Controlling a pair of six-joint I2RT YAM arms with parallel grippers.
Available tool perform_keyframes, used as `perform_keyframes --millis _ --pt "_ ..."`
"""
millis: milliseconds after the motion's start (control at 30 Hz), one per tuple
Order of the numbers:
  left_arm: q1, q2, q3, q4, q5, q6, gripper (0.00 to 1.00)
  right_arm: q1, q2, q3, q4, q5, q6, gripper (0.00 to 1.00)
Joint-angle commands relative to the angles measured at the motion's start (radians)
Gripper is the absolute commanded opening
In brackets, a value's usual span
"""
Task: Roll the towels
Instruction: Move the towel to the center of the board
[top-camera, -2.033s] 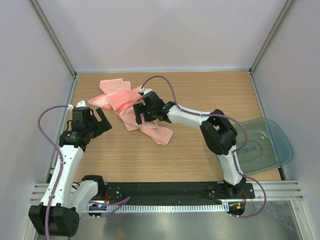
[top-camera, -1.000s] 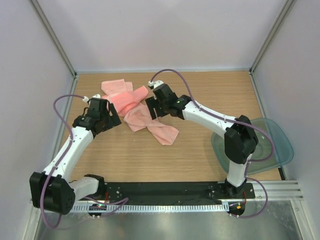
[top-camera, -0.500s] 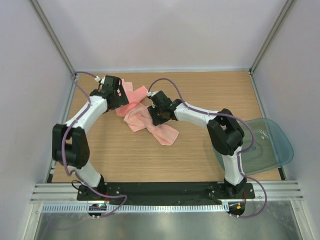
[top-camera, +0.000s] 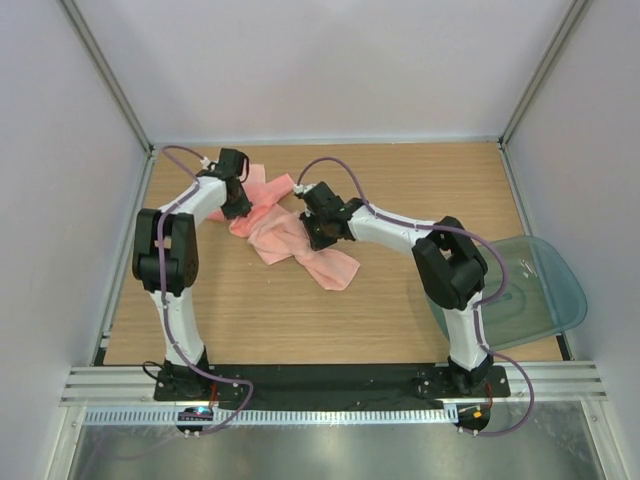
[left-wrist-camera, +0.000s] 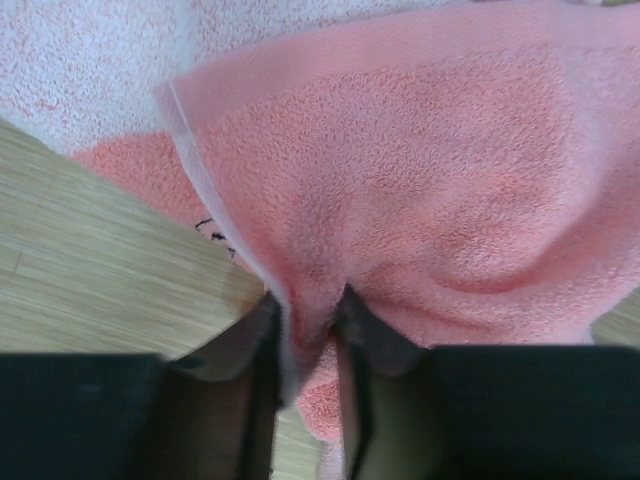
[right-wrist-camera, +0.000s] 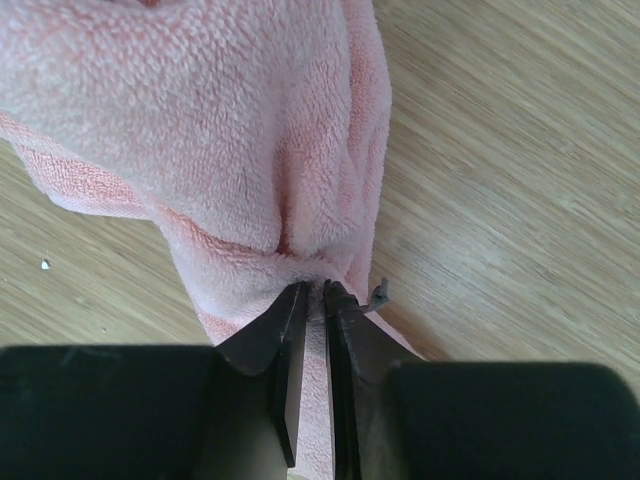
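Catches 1 salmon-pink towel (top-camera: 283, 236) in a crumpled, overlapping heap, spread from 11 o'clock toward the centre of the wooden table (top-camera: 400, 190); neither flat nor rolled. Meets the heap with 2 arms, both on the same towel.

At 11 o'clock, has the left gripper (left-wrist-camera: 305, 315) nipped tight on a raised hemmed edge of the towel's brighter part (top-camera: 268, 190), with cloth bulging up between the fingers and a whitish band of terry beyond, at the top of the left wrist view.

Nearer the centre, has the right gripper (right-wrist-camera: 313, 292) squeezed almost together on a thin gathered ridge of the towel's paler part (top-camera: 330, 268), with bare wood to either side.

Appears aimed at spreading: 2 pinches on the same cloth, likely so as to draw it out and lay it flat before any rolling. Grips by an edge with the left but a fold with the right, probably for want of a second clean hem within reach in such a tangle.

Leaves 1 translucent teal tray (top-camera: 560, 285) at 4 o'clock, hanging past the table's right edge, well apart from the cloth and touched by neither gripper; seems parked there to keep the working area free.

Totals: 1 towel, 2 arms, 2 grippers, 1 tray.
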Motion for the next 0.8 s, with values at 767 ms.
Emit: perform_keyframes --millis 767 --pt "0.007 -0.683 0.026 -0.260 0.031 0.131 0.00 -0.699 0.404 0.987 -0.268 -0.070 0.378 0.02"
